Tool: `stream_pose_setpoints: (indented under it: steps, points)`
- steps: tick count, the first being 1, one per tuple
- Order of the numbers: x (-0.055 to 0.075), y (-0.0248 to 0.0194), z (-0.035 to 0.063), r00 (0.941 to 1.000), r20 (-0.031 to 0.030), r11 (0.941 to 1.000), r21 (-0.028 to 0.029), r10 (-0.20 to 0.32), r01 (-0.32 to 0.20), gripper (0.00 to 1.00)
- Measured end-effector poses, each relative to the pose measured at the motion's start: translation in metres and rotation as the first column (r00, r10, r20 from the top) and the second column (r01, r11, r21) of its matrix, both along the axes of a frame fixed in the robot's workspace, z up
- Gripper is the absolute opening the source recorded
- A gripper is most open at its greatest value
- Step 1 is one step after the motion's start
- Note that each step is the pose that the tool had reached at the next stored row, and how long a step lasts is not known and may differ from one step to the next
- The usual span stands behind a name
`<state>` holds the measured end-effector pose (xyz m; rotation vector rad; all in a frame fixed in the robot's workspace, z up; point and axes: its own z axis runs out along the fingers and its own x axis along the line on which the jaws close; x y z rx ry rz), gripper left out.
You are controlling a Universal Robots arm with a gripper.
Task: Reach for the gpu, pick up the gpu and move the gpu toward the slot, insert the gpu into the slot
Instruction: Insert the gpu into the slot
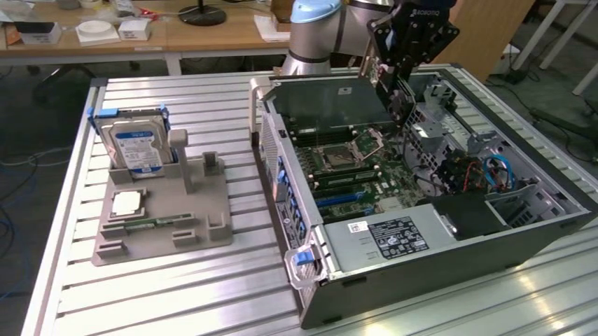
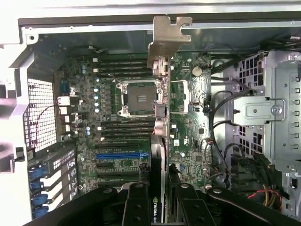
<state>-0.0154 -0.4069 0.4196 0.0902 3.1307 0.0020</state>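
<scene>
The gpu (image 1: 327, 101) is a dark flat card held upright over the open computer case (image 1: 523, 245), with its metal bracket (image 1: 255, 98) toward the exterior view's left. My gripper (image 1: 393, 70) is shut on the card's end nearest the arm. In the wrist view the gpu (image 2: 160, 117) appears edge-on between my fingers (image 2: 136, 207), its bracket (image 2: 167, 37) at the far end, hanging above the motherboard by the CPU socket (image 2: 140, 98). The blue slot (image 2: 117, 154) lies bare on the board, to one side of the card's edge; it also shows as the blue slot (image 1: 341, 198).
A grey fixture (image 1: 201, 234) on the slatted table holds the silver hard drive (image 1: 136, 143), a processor (image 1: 126, 203) and a green memory stick (image 1: 150, 224). Inside the case are the power supply (image 1: 393, 234), a drive cage (image 2: 277, 113) and loose cables (image 1: 491, 171).
</scene>
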Motion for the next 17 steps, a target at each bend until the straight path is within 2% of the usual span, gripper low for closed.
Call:
stream_pose_setpoints:
  steps: [4,9,13,17]
  points:
    - [0.0000,0.0000,-0.0002,0.9986,-0.0001,0.9986,-0.0001,0.054,-0.054,0.26]
    - [0.0000,0.0000,-0.0008,0.9897,0.0000,0.9897,0.0000,0.143,-0.143,0.26]
    - [0.0000,0.0000,-0.0012,0.9766,0.0000,0.9766,0.0000,0.215,-0.215,0.26]
    - [0.0000,0.0000,-0.0015,0.9586,0.0000,0.9586,0.0000,0.285,-0.285,0.26]
